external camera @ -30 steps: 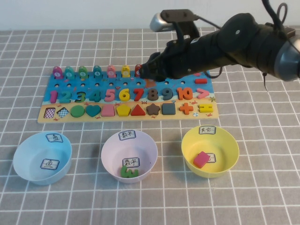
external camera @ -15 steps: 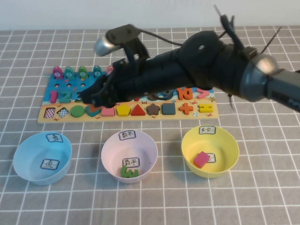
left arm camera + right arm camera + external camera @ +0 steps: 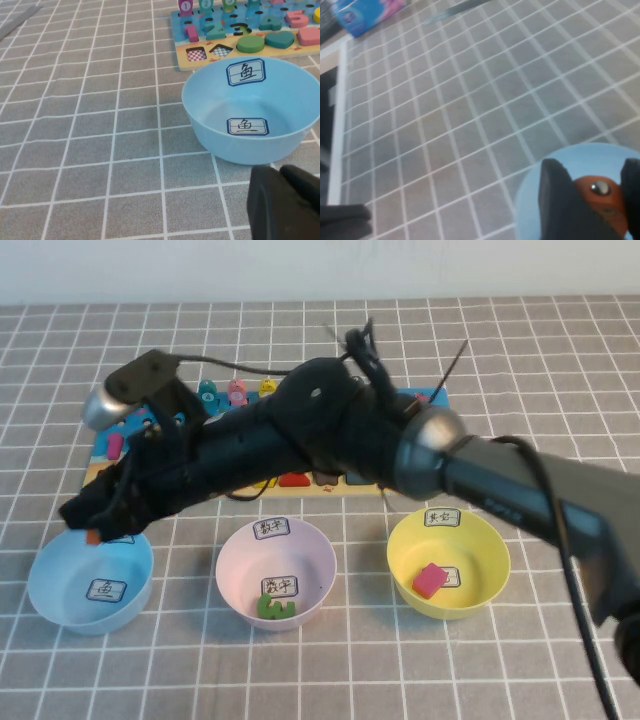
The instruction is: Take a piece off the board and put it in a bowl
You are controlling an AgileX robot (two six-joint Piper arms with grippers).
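Note:
My right gripper point(image 3: 90, 523) reaches across the table and is shut on a small orange fish piece point(image 3: 93, 536), held just above the far rim of the blue bowl point(image 3: 45, 585). In the right wrist view the orange piece point(image 3: 600, 197) sits between the two dark fingers point(image 3: 560, 200), with the blue bowl point(image 3: 580, 157) under it. The arm hides most of the puzzle board point(image 3: 100, 462). The board point(image 3: 200, 42) and blue bowl point(image 3: 210, 112) show in the left wrist view. My left gripper point(image 3: 285, 205) rests low near the blue bowl, fingers together, and is out of the high view.
A lilac bowl point(image 3: 310, 560) holding a green piece point(image 3: 272, 606) stands at the front middle. A yellow bowl point(image 3: 480, 540) holding a pink piece point(image 3: 430, 580) stands to its right. Fish pegs point(image 3: 237, 390) line the board's back row.
My right arm has swung left and toward the front, from the board's back row to above the blue bowl, carrying the orange piece.

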